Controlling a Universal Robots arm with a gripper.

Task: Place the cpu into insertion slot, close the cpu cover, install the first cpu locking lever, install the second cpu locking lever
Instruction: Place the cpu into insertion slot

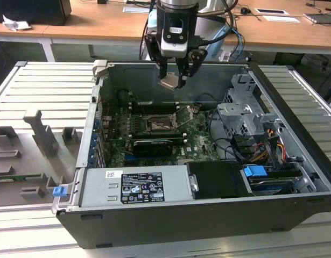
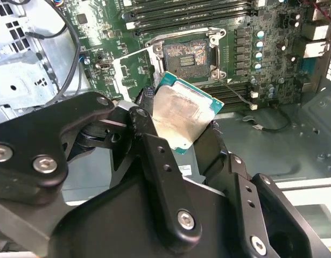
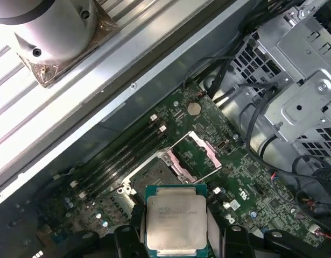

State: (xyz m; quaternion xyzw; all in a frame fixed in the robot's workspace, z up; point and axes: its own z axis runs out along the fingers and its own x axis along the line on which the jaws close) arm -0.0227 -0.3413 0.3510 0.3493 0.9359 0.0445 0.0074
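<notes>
Two black fingers (image 2: pixel 154 156) pinch the flat, square, silver-topped cpu (image 2: pixel 178 115).

The gripper (image 1: pixel 173 80) is black, with a pale grey panel (image 1: pixel 173 35) on its body. Black cables (image 1: pixel 233 32) loop beside the gripper. Its matte black link bars (image 2: pixel 160 177) carry silver screw heads (image 2: pixel 185 219). The arm's wrist tube (image 3: pixel 52 27) is round and silver-grey.

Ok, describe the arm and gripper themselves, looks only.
The arm has a pale grey round segment with small screw holes. The gripper is matte black, with a white-and-silver block on its body. Its fingers are jointed black bars fastened with silver screws. Black and blue cables run from the wrist.
</notes>
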